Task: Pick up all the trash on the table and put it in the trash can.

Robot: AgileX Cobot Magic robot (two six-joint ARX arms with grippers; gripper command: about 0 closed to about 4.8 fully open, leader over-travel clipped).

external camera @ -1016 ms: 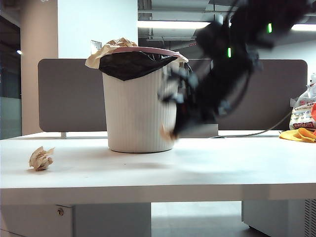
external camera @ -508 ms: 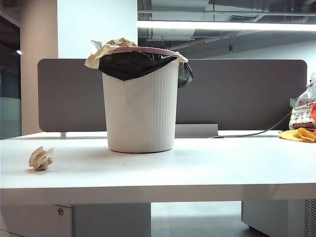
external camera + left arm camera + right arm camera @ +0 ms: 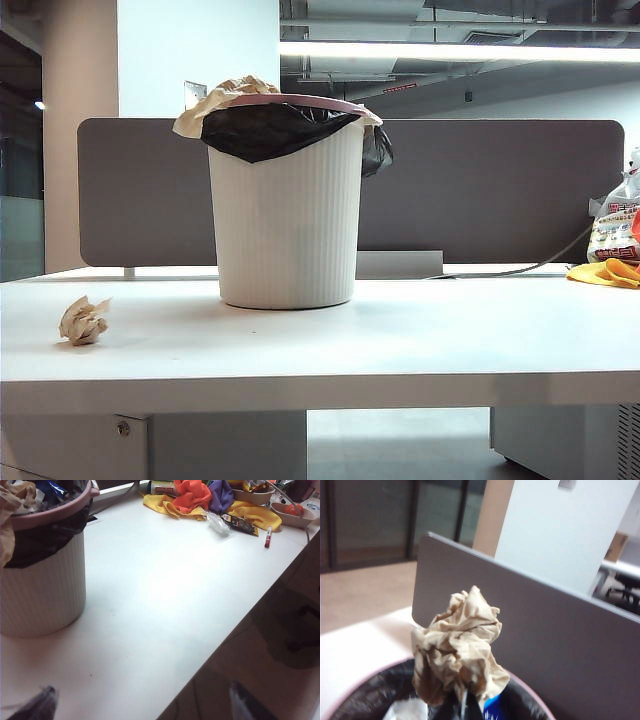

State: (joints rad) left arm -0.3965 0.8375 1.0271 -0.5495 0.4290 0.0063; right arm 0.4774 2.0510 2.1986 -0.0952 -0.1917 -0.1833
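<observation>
We are looking in the exterior view from low at the table's point(image 3: 320, 350) front edge, facing the trash can point(image 3: 288, 215) and the divider panel point(image 3: 490, 190). In the left wrist view we are looking down across the table point(image 3: 165, 595), close beside that can point(image 3: 42, 575). In the right wrist view we are sitting just above its rim point(image 3: 525, 690), facing the same panel point(image 3: 540, 630).

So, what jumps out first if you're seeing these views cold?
The right gripper is shut on a crumpled paper wad, held just above the trash can and its black liner. One more wad lies on the table, left of the can. The left gripper hangs open above the table beside the can.
</observation>
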